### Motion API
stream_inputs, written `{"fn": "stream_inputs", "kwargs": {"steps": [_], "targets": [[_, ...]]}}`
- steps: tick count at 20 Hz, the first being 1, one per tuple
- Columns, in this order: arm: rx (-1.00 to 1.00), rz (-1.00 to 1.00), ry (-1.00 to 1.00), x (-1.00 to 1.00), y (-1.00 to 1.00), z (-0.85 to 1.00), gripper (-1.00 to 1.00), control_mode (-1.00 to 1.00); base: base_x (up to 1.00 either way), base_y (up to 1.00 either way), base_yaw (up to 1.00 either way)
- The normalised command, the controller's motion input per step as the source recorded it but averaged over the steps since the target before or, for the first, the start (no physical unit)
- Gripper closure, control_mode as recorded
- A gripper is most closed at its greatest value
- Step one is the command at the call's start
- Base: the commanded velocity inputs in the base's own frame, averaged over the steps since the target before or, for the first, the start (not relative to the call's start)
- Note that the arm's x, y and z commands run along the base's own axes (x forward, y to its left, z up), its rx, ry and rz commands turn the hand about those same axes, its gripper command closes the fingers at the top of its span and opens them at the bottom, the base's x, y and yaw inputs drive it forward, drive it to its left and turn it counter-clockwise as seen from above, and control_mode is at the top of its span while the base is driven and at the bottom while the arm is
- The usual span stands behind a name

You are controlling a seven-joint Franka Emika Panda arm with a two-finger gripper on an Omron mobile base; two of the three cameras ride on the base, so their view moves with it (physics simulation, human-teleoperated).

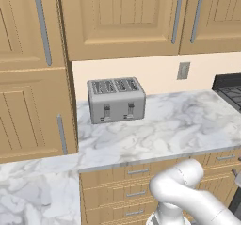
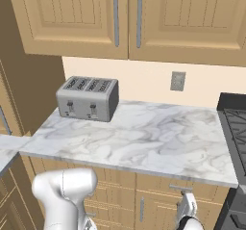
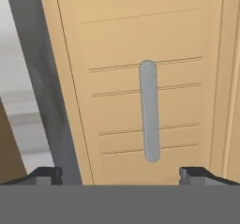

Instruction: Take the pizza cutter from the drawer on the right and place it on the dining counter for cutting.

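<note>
Hand [image 3: 120, 174] was wide open, gripping nothing, fingertips [image 3: 46, 175] spread either side of silver bar handle [image 3: 149, 111] on oak drawer front [image 3: 117, 40]. Toaster [image 1: 116, 99] sat on marble counter [image 1: 179, 125]. Couldn't spot pizza cutter.

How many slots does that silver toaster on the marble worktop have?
4. The toaster has its slots in a single row along its top, side by side from one end to the other. It stands on the marble worktop, back near the wall and close to the tall cabinet.
</note>
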Motion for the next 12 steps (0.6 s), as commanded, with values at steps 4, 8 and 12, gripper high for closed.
{"fn": "stream_inputs", "kwargs": {"steps": [4,8,12], "targets": [[-0.11,-0.01,-0.01,0.25,-0.02,-0.16,-1.00,-1.00,0.00,0.00,0.00],[-0.01,-0.04,0.00,0.34,-0.01,0.00,-1.00,-1.00,0.00,0.00,0.00],[0.00,-0.05,0.00,0.35,-0.07,-0.06,-1.00,-1.00,0.00,0.00,0.00]]}}
